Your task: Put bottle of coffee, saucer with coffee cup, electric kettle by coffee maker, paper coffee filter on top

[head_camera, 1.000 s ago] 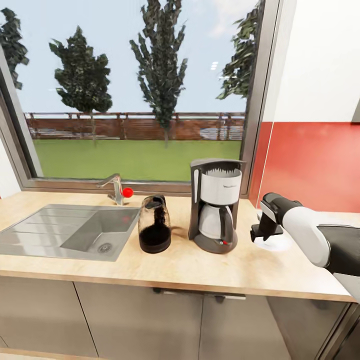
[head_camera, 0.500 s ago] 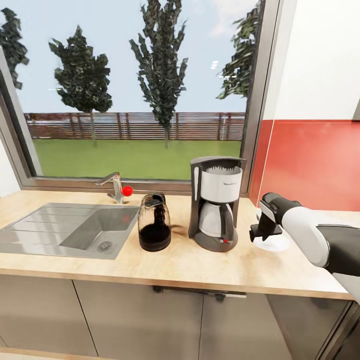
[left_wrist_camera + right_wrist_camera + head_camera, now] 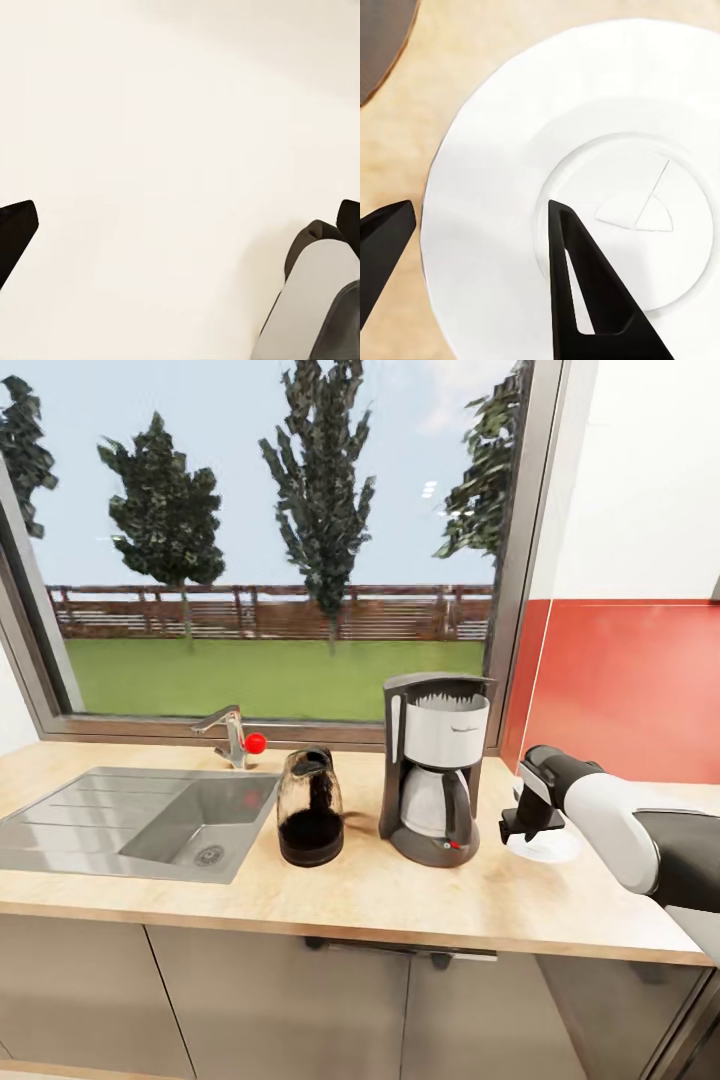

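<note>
Sunlit kitchen countertop point(image 3: 380, 900): right gripper point(image 3: 522, 826) poised with fingers gripping saucer point(image 3: 577, 187) by its rim, not yet released beside coffee maker point(image 3: 435, 770); electric kettle point(image 3: 308, 807) beyond that machine.

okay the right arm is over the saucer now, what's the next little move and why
Probably lower the right end effector straight down. The saucer is held above the countertop beside the coffee maker, the fingers grip it by its rim, and it holds no cup.
</note>
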{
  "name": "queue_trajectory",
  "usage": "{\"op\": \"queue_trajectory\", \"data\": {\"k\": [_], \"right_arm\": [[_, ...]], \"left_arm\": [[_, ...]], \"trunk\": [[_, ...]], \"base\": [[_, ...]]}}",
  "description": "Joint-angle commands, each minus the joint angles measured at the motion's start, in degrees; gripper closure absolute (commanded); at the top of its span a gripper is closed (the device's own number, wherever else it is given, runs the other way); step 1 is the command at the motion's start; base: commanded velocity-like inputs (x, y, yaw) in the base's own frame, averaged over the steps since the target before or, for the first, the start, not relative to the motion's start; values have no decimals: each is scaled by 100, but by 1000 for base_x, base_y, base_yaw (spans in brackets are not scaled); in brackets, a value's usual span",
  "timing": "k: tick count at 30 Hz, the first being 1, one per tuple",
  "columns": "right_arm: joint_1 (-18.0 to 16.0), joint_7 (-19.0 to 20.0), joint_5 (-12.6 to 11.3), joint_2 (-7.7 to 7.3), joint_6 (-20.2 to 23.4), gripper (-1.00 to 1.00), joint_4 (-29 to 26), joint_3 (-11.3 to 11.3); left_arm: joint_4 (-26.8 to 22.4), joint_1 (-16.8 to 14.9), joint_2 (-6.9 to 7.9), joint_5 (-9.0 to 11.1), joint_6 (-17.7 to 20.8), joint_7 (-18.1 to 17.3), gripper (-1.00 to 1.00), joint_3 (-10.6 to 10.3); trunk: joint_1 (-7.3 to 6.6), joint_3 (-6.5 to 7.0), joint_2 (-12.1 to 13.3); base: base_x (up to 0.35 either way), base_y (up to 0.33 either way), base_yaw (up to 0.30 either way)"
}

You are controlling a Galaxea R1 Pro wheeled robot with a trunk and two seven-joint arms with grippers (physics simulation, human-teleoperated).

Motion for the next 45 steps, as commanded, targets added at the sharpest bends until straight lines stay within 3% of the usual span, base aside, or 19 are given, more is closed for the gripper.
{"op": "queue_trajectory", "data": {"k": [1,45], "right_arm": [[-9,56,61,1,3,100,10,17],[-9,56,78,8,3,100,10,17]], "left_arm": [[5,-4,-1,36,-15,-17,-100,-11],[5,-4,-13,36,-14,-17,-100,-11]], "trunk": [[0,-8,-5],[945,-780,-1730]], "base": [[0,0,0],[0,0,0]]}}
